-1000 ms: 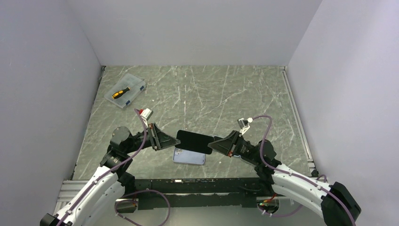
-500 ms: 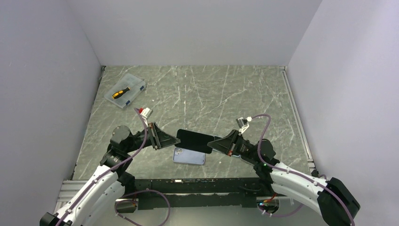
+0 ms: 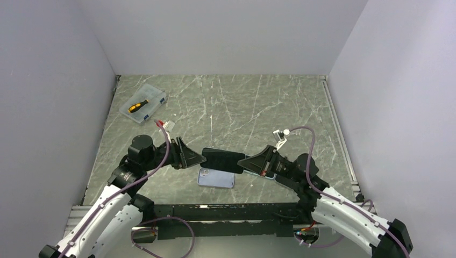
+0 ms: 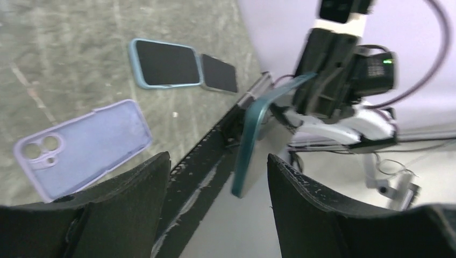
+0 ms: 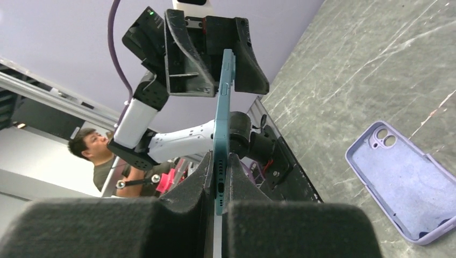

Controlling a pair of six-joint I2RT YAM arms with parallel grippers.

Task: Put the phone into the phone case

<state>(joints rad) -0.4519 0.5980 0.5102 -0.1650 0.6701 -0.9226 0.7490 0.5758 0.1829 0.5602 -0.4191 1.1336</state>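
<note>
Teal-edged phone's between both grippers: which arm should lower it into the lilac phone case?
Right, probably: the right gripper is shut on the teal-edged phone; the left gripper stands open around it, above the lilac phone case.

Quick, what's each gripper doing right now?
Left gripper: open, fingers on either side of the phone.
Right gripper: closed on the phone.

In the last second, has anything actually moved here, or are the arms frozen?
Yes. Both arms re-posed a little; the left arm's elbow swung away from the near edge. The phone stayed midair between the left gripper, open around it, and the right gripper, shut on it. The lavender case and screwdriver box did not move.
</note>
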